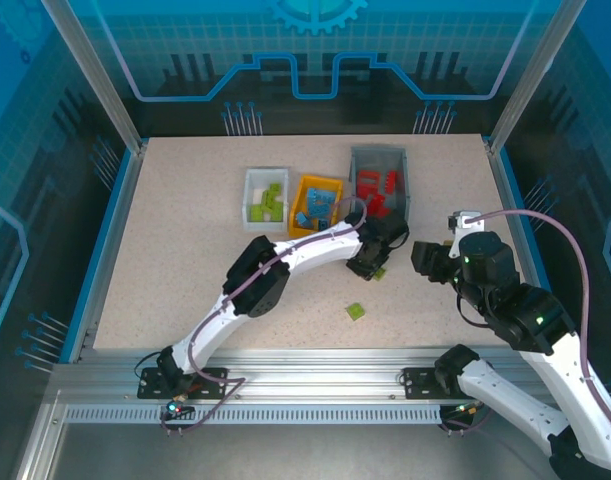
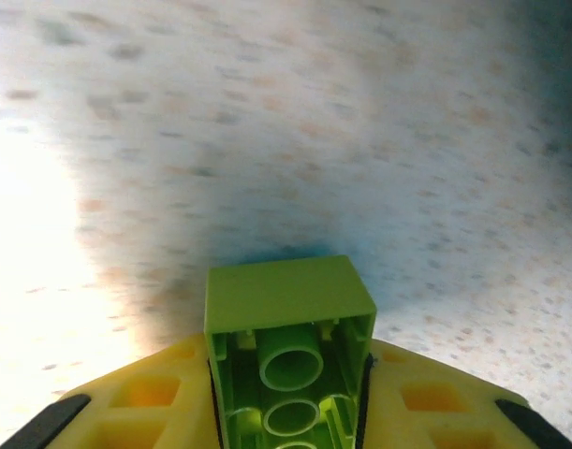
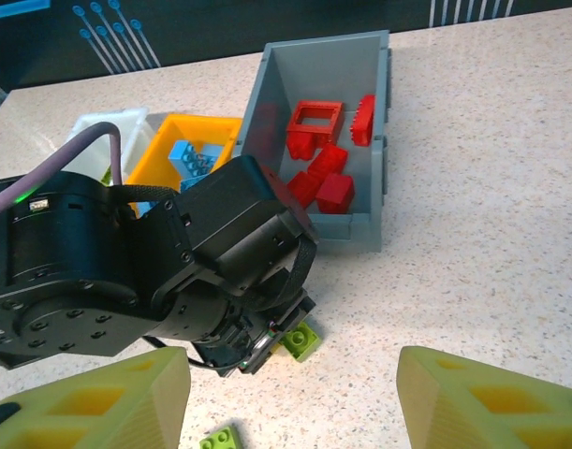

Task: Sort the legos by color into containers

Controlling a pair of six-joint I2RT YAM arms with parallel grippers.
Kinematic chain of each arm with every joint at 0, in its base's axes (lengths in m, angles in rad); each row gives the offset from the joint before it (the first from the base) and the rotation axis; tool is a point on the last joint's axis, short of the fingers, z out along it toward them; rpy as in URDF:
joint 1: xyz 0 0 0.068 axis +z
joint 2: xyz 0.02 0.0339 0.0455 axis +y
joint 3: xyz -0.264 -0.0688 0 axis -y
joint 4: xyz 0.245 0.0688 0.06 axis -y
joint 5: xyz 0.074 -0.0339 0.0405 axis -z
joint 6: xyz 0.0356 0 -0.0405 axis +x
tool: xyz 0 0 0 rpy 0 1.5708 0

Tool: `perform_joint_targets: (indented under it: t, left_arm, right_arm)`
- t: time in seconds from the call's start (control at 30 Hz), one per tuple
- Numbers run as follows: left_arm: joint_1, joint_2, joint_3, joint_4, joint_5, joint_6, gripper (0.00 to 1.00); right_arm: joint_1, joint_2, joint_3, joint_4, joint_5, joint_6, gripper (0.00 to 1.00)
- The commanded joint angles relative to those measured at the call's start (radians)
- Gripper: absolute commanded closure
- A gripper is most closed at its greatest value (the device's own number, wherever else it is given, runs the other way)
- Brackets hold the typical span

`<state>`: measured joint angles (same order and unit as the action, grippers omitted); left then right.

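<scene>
The overhead view is bright, even and sharp, tinted blue at its edges, with soft shadows on the table point(image 1: 185, 230). The left wrist view is smeared by blur, white glare burning out its left side, a dark shadow behind the green brick point(image 2: 287, 292). The right wrist view is crisp, its bottom corners slightly soft.

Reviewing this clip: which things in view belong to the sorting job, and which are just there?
Job: white bin, orange-yellow bin, grey bin, binned bricks, lime brick in left gripper, loose lime brick.
Not job: table, cables, aluminium frame, blue backdrop.
</scene>
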<state>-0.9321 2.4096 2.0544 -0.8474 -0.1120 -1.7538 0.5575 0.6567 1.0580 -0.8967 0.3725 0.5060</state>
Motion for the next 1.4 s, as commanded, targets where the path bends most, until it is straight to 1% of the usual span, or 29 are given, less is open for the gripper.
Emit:
perform_joint_targets:
  t: [0.0, 0.13, 0.2, 0.3, 0.37, 0.43, 0.5, 0.57, 0.67, 0.77, 0.87, 0.93, 1.03, 1.13, 1.27, 1.37]
  left_arm:
    - [0.006, -0.105, -0.15, 0.02, -0.023, 0.005, 0.75]
    - [0.008, -0.319, -0.376, 0.112, -0.079, 0.064, 0.75]
    - [0.018, -0.434, -0.484, 0.145, -0.11, 0.112, 0.75]
    - [0.071, -0.598, -0.605, 0.171, -0.13, 0.26, 0.75]
    - [0.139, -0.683, -0.67, 0.202, -0.106, 0.403, 0.75]
    - [0.216, -0.73, -0.685, 0.201, -0.089, 0.573, 0.74]
    - [0.302, -0.759, -0.685, 0.188, -0.081, 0.718, 0.72]
    - [0.394, -0.773, -0.68, 0.221, -0.037, 0.873, 0.71]
    - [0.524, -0.722, -0.62, 0.251, 0.072, 1.079, 0.69]
    - [0.611, -0.594, -0.486, 0.2, 0.157, 1.239, 0.68]
    - [0.663, -0.454, -0.333, 0.136, 0.181, 1.331, 0.68]
    - [0.684, -0.382, -0.26, 0.124, 0.186, 1.375, 0.68]
    - [0.707, -0.293, -0.174, 0.102, 0.199, 1.412, 0.66]
    - [0.726, -0.242, -0.141, 0.106, 0.214, 1.416, 0.63]
    - [0.731, -0.223, -0.144, 0.129, 0.273, 1.417, 0.56]
    - [0.731, -0.249, -0.172, 0.142, 0.288, 1.402, 0.49]
  right_arm:
    - [0.009, -0.015, -0.017, 0.057, -0.101, -0.05, 0.39]
    - [0.008, -0.029, -0.039, 0.149, -0.275, -0.116, 0.38]
    - [0.008, -0.026, -0.053, 0.186, -0.342, -0.131, 0.38]
    - [0.009, -0.004, -0.082, 0.244, -0.433, -0.143, 0.38]
    - [0.012, 0.027, -0.103, 0.295, -0.499, -0.141, 0.38]
    - [0.033, 0.066, -0.122, 0.347, -0.522, -0.139, 0.38]
    - [0.091, 0.112, -0.136, 0.402, -0.484, -0.148, 0.39]
    - [0.176, 0.175, -0.14, 0.463, -0.417, -0.167, 0.38]
    - [0.272, 0.274, -0.129, 0.571, -0.347, -0.177, 0.38]
    - [0.31, 0.37, -0.107, 0.655, -0.331, -0.16, 0.38]
    - [0.318, 0.441, -0.081, 0.697, -0.334, -0.144, 0.38]
    - [0.321, 0.473, -0.064, 0.702, -0.339, -0.14, 0.38]
    - [0.323, 0.501, -0.047, 0.694, -0.342, -0.129, 0.38]
    - [0.325, 0.506, -0.054, 0.698, -0.348, -0.118, 0.38]
    - [0.326, 0.511, -0.066, 0.691, -0.342, -0.106, 0.37]
    - [0.325, 0.523, -0.069, 0.674, -0.331, -0.105, 0.36]
